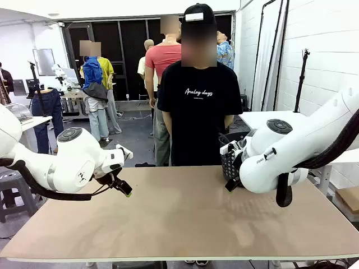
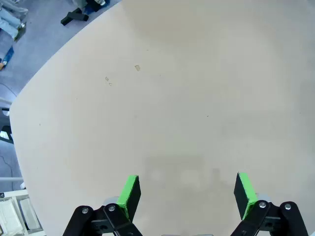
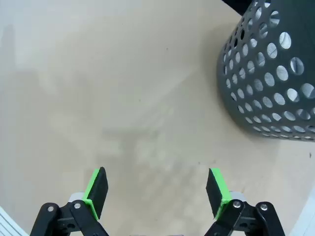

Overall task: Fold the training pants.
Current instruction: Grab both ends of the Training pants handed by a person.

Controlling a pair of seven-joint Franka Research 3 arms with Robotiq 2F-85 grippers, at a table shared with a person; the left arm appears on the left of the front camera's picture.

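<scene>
Left arm (image 1: 61,162) and right arm (image 1: 291,151), at the two ends of the desk (image 1: 179,218): glossy white shells, rounded joints, dark grey round covers, a black cable (image 1: 50,194) looped beneath each.
Left end effector (image 2: 187,184), right end effector (image 3: 156,177): black linkages, silver screws (image 2: 84,210), green pads (image 2: 129,195).
Person (image 1: 199,106), desk's far edge: black cap (image 1: 199,12), black T-shirt (image 1: 196,120), white script print.

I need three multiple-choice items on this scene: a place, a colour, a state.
1. Where does the basket stand? A) on the table, robot's right side B) on the floor C) in the person's hands
2. What colour are the end effector pads? A) red B) green C) yellow
3. How is the left end effector? A) shut B) gripping cloth C) open
Answers: 1 A, it sits on the table; 2 B, both wrist views show green; 3 C, a wide gap shows.
</scene>
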